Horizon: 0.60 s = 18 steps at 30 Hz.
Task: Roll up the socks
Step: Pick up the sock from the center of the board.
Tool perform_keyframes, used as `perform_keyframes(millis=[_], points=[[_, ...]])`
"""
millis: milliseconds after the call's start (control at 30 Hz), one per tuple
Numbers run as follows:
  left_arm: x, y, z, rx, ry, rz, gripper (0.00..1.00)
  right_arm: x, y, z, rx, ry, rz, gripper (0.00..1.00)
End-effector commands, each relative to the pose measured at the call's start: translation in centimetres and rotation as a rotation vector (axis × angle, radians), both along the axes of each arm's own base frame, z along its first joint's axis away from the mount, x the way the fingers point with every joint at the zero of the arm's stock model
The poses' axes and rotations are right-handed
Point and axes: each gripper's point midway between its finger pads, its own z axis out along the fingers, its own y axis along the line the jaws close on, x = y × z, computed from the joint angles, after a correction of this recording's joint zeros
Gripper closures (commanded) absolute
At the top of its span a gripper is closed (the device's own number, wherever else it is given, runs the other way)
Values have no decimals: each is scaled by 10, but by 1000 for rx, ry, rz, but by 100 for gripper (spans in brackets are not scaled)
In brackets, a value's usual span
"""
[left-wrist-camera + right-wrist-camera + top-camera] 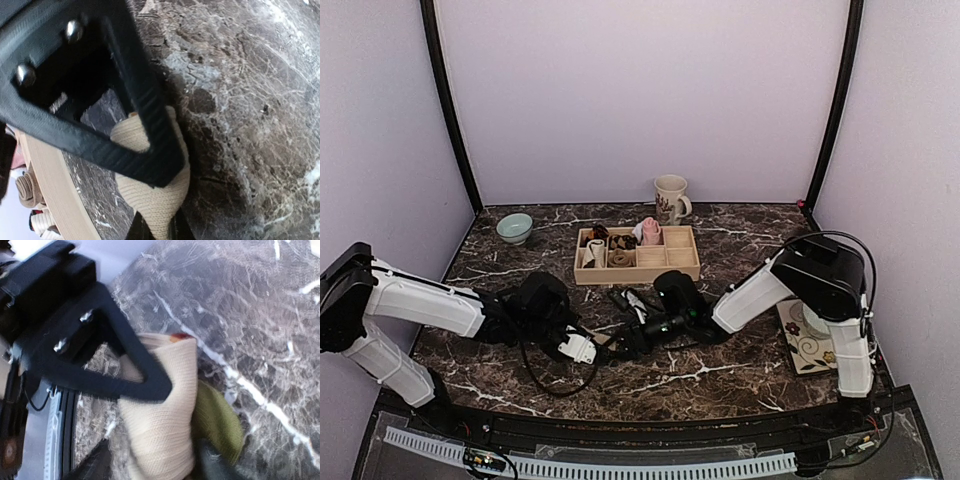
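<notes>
Stretching low inward, left hand (159,202) pinching tan sock (160,425), right hand (638,325) parted beside it

A mug (670,197) stands behind the wooden divided tray (640,273), a pale bowl (514,228) well to its left.

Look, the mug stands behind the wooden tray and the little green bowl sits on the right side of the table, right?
Not quite: the mug does stand behind the wooden tray, but the little green bowl sits on the left side of the table. The top external view shows it.
</notes>
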Motion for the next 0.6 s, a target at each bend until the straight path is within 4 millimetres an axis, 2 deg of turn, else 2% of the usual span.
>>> perform_keyframes(millis=[0,100,200,300,333,367,500,567], points=[[-23,18,3,55,245,47,100,7,-31,-14,-113,-38,-109,2],[-37,28,5,54,412,92,100,19,-41,-1,-139,-122,-169,1],[-36,27,29,-27,543,146,100,26,-55,26,-90,-218,-245,1],[-39,21,59,-88,657,168,100,24,-67,72,19,-302,-290,1],[-41,18,70,-106,698,186,100,22,-69,96,66,-333,-297,1],[-41,14,82,-125,734,198,100,21,-69,110,79,-360,-301,1],[-36,-4,127,-210,840,251,100,9,-63,172,123,-472,-341,1],[-28,-13,149,-269,856,286,100,4,-57,200,161,-509,-368,1]])
